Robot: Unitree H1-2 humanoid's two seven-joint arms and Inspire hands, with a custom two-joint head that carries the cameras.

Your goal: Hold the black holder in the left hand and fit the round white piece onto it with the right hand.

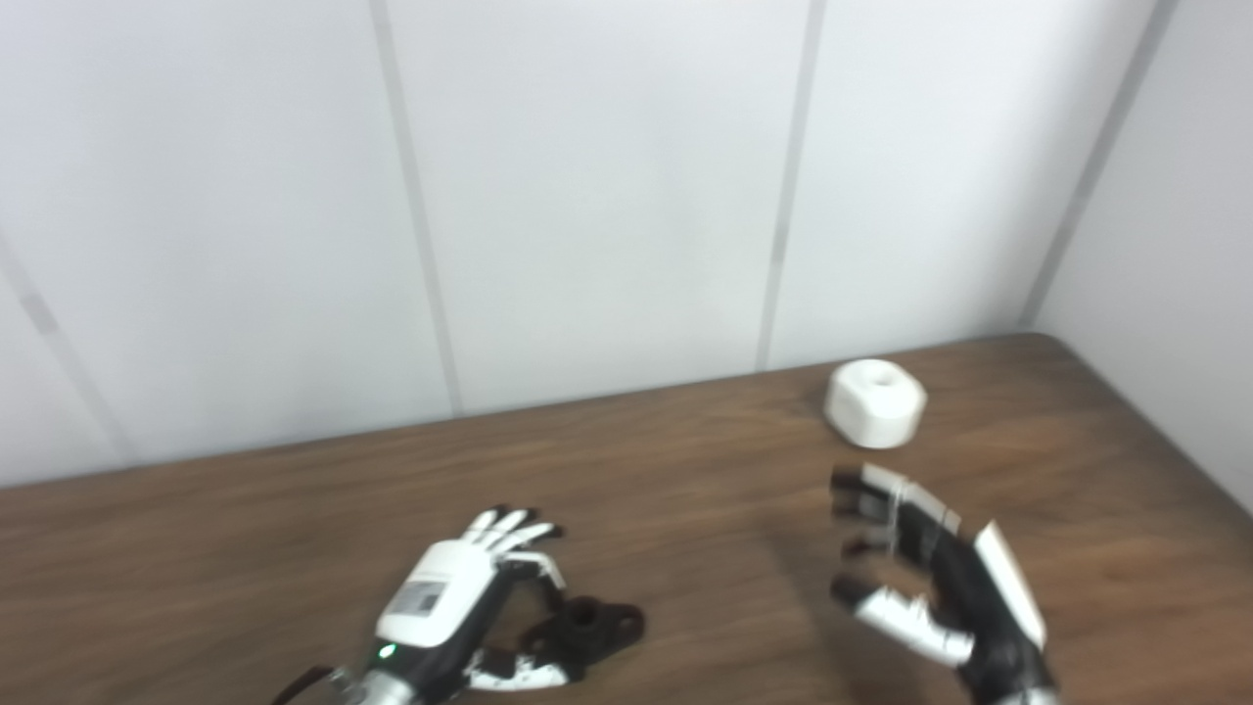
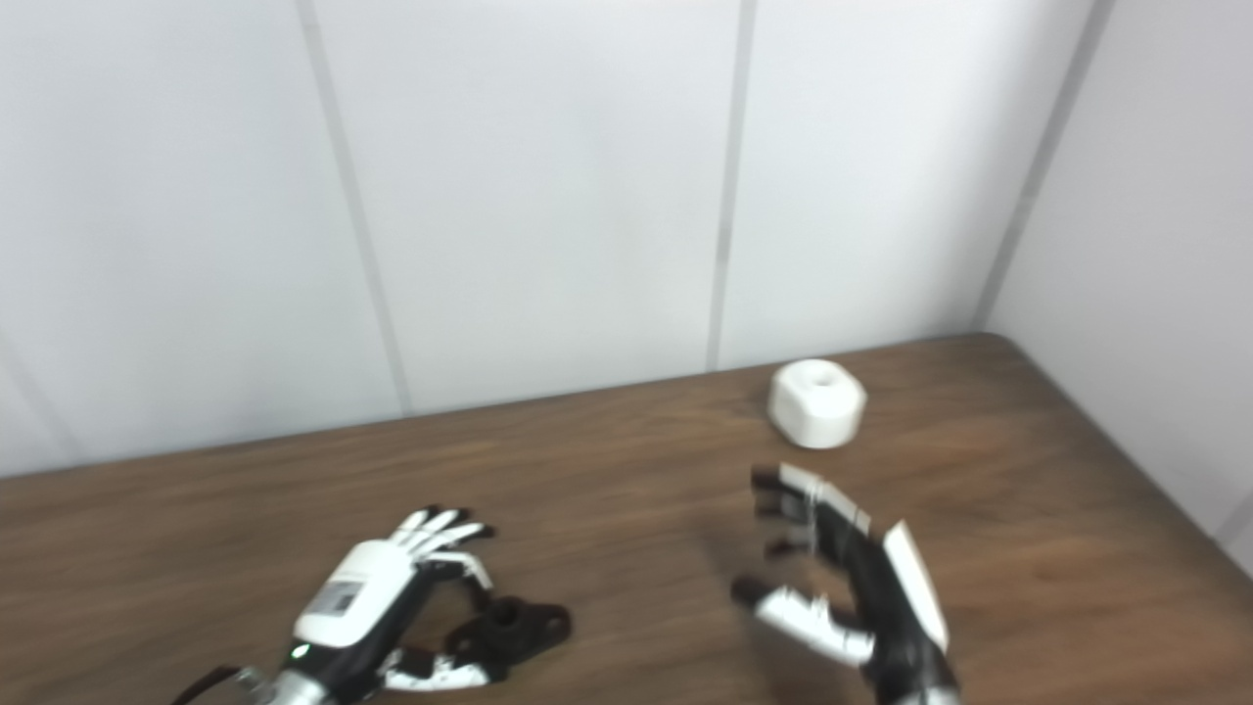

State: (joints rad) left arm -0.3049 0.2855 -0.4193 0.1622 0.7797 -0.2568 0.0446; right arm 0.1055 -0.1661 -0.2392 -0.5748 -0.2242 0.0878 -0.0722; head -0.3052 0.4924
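1. at the left we see the left hand (image 1: 460, 597) low over the wooden surface (image 1: 685, 490), fingers spread and curving around the black holder (image 1: 587, 627), which lies flat just beside the thumb; the hand looks open and not yet closed on it, though the palm hides part of the contact, so we cannot tell whether any finger touches
2. we judge the first risk is here: the holder is low and flat, so closing fingers could push it along the surface or pinch only one lobe, leaving it tilted and its central socket facing the wrong way for the fit
3. toward the middle right, the right hand (image 1: 920, 578) hovers with fingers and thumb held wide apart, holding nothing, its palm turned toward the left
4. furthest right and back, near the wall, the round white piece (image 1: 874, 402) stands on the surface, apart from the right hand's fingertips; we think a reach that arrives too low could knock it toward the back edge, and its smooth rounded sides could let it slip or rotate in a loose grasp
5. both views are blurred, so we would not trust fine alignment yet; a misjudged hole and socket could jam the fit
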